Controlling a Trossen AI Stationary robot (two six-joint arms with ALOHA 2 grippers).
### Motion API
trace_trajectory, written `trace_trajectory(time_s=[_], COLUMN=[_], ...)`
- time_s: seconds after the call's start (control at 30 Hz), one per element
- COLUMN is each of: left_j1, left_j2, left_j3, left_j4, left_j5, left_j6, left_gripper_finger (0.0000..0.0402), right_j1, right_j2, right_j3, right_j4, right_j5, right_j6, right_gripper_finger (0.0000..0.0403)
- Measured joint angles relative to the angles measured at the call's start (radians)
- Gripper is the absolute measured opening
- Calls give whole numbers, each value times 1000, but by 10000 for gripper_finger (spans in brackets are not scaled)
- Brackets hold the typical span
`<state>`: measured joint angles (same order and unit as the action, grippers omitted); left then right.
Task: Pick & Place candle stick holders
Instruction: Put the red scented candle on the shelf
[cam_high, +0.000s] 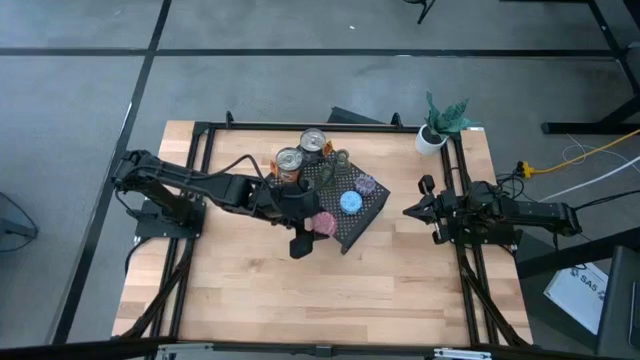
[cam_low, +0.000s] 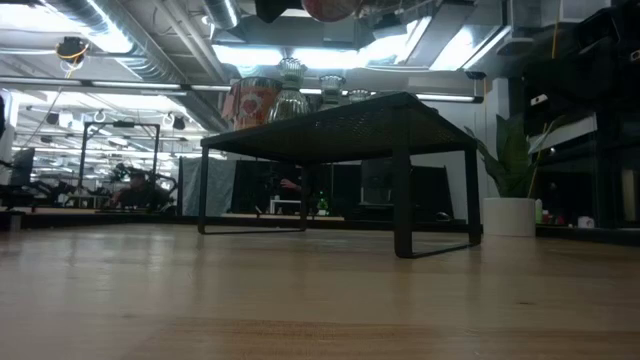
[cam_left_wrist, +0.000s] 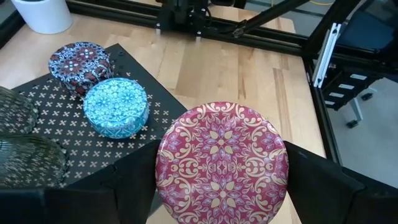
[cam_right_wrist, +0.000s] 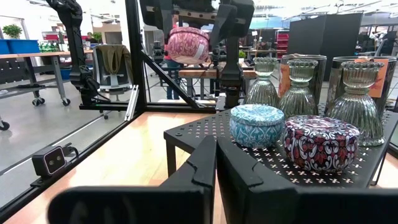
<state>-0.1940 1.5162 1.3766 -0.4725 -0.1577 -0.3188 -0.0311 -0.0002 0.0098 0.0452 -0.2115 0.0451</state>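
Holders are the job here, and the pink one (cam_left_wrist: 222, 163) is sitting clamped between the left gripper's (cam_high: 318, 224) fingers, lifted clear of the table (cam_high: 240, 290) just off the front edge of the black rack (cam_high: 352, 232) — held by its round sides so the flat patterned lid is staying level and free for setting down. It is looking like a squat tin, smooth-walled, printed with a floral mandala. Two more are resting on the rack's perforated metal top: the blue (cam_left_wrist: 116, 107) near the front edge and the purple (cam_left_wrist: 81, 60) just beside it toward the right edge, both the same low drum shape. Ribbed glass pieces (cam_right_wrist: 302, 84) are standing along the back edge. Over by the table's right edge the right gripper (cam_high: 410, 211) is waiting, fingers pressed together on nothing.
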Motion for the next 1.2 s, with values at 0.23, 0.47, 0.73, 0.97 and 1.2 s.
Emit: trace_trajectory(time_s=[0.23,0.47,0.73,0.97,1.2], left_j1=[-1,-2,-26,-47,-61], left_j2=[0,0,0,0,0], left_j3=[0,0,0,0,0], left_j4=[0,1,1,2,6], left_j5=[0,-1,-15,-113,-118], left_j6=[0,-2,13,4,-65], left_gripper_finger=[297,297,297,297,297], right_j1=[0,0,0,0,0], right_j2=[0,0,0,0,0], right_j3=[0,0,0,0,0], right_j4=[0,0,0,0,0], right_j5=[0,0,0,0,0], right_j6=[0,0,0,0,0], right_gripper_finger=[16,16,16,16,16])
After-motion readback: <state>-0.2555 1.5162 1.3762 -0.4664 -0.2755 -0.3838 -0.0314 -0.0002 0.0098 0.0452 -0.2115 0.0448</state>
